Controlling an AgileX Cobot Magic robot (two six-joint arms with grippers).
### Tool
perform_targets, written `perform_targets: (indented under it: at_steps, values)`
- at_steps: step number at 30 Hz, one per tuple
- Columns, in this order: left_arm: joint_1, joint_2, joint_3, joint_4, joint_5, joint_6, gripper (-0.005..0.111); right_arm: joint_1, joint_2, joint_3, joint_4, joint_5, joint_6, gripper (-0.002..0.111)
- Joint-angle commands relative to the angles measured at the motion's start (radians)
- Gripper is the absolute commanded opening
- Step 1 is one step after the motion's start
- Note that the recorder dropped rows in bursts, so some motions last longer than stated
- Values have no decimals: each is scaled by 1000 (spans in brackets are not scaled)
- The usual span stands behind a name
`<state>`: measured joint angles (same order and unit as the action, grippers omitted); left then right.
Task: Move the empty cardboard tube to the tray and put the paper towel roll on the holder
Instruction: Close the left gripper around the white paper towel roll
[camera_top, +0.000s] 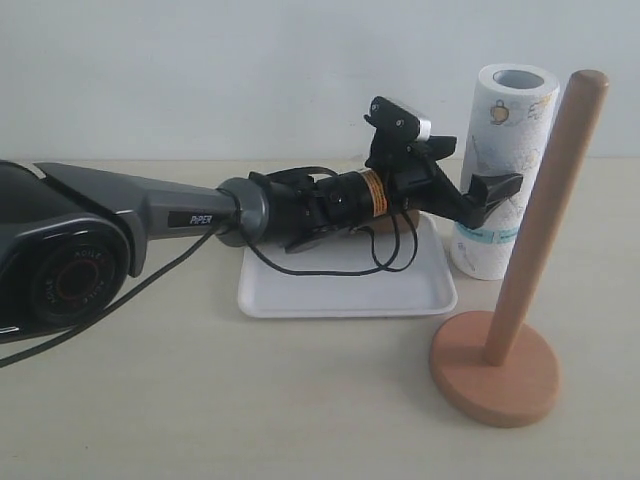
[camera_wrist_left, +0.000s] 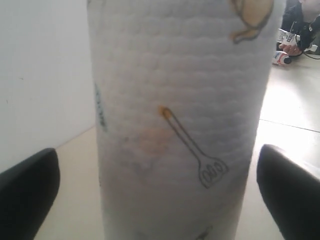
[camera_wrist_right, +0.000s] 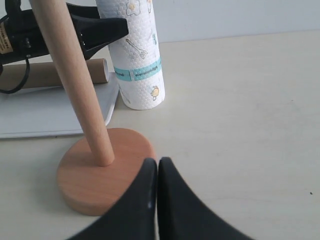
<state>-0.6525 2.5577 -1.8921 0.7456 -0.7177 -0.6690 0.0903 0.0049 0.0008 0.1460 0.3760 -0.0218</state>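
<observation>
Paper towel roll (camera_top: 505, 170) stands upright on table (camera_top: 200, 400), just beside right end of tray (camera_top: 340, 300) and behind holder (camera_top: 495, 375). L gripper (camera_wrist_left: 160, 197) spread wide, one finger each side of the roll at mid-height; one finger is clear of the paper, the other too close to tell. Empty cardboard tube (camera_wrist_right: 55, 74) lies on its side, prob. on the tray's far part, mostly hidden by L arm. Holder's post is bare. R gripper (camera_wrist_right: 157, 200) pinched shut, holding nothing, well above the table.
</observation>
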Motion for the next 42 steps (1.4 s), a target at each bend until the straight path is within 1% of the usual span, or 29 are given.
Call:
perform_targets:
  at_steps: [1, 8, 11, 15, 21, 24, 28, 34, 36, 37, 42]
  values:
    - [-11, -3, -19, -2, -13, -8, 110, -7, -5, -1, 0, -5, -1, 0]
    - [-13, 13, -57, -2, -11, -15, 110, -7, -5, -1, 0, -5, -1, 0]
    - [-20, 28, -83, -2, 23, -10, 110, -7, -5, -1, 0, -5, -1, 0]
    - [-22, 37, -115, -2, 16, -19, 110, -7, -5, -1, 0, -5, -1, 0]
    - [-27, 37, -121, -2, 34, -22, 110, -7, -5, -1, 0, -5, -1, 0]
    - [-35, 39, -121, -2, 60, -22, 110, -7, -5, -1, 0, -5, -1, 0]
    - [-43, 56, -133, -2, 60, -13, 110, -7, -5, -1, 0, -5, -1, 0]
    - [-61, 89, -185, -2, 67, -13, 109, -7, -5, -1, 0, -5, -1, 0]
    - [-61, 89, -190, -9, 69, -13, 104, -7, -5, -1, 0, -5, -1, 0]
    - [-61, 89, -190, -19, 71, -13, 99, -7, -5, -1, 0, -5, -1, 0]
    - [-61, 89, -190, -82, 110, -13, 62, -7, -5, -1, 0, -5, -1, 0]
